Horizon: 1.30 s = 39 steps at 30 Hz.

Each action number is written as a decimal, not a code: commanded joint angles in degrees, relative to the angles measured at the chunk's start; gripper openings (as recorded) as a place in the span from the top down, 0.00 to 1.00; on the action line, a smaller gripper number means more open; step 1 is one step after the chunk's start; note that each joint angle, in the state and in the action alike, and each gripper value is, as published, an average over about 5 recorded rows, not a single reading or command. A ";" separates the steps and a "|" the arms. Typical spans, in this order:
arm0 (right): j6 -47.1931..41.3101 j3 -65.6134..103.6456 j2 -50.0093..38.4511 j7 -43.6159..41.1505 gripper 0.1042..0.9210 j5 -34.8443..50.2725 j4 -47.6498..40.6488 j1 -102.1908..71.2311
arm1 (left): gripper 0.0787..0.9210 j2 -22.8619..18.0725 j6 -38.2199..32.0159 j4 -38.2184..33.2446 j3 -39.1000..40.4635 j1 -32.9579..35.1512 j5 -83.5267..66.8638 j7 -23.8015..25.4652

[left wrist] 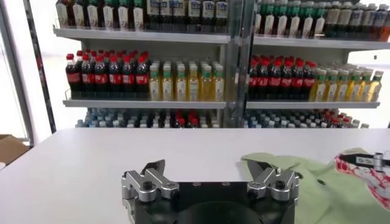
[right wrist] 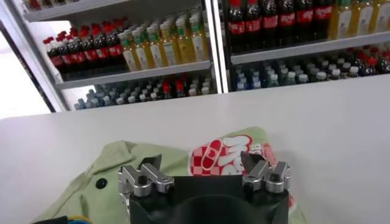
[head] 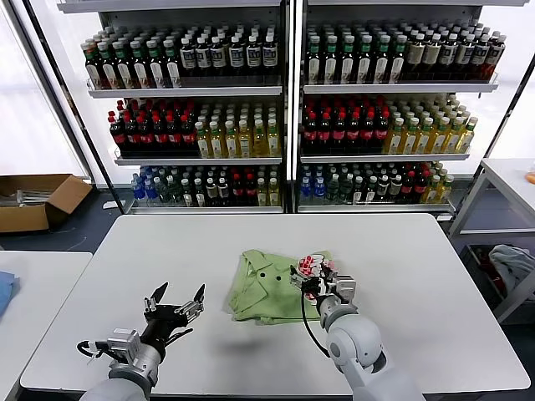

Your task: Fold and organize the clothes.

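The left gripper [head: 177, 302] hovered spread over bare table [head: 100, 276], holding nothing. The right gripper [head: 316, 278] (fingers spread too) hung over the near-right part of the folded shirt [head: 272, 284], mid-table. Beyond stood shelves [head: 288, 90] of bottles.

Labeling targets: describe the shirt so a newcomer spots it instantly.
On the white table before the drink shelves, the shirt lies folded right of centre, under the open right gripper. It is the only cloth there: light green, dark buttons, red-and-white print.
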 commanded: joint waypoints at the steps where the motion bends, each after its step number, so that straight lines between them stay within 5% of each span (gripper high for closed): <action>1: 1.52 5.69 2.66 -2.93 0.12 3.56 -5.05 1.31 | 0.12 -0.46 -0.08 -0.19 0.93 0.87 0.92 0.14; 18: 2.24 7.17 6.46 -4.48 0.12 4.79 -14.73 5.82 | 0.12 -0.48 0.00 -0.25 0.58 2.46 1.59 1.09; 31: 1.53 8.78 4.07 -5.44 0.12 5.11 -3.39 1.55 | 0.12 -0.70 -0.06 -0.14 0.62 1.80 1.38 1.16; 39: 8.52 8.72 -2.68 -10.08 0.12 -18.89 14.84 -7.11 | 0.12 -3.17 -3.42 -1.61 0.05 1.42 0.32 0.14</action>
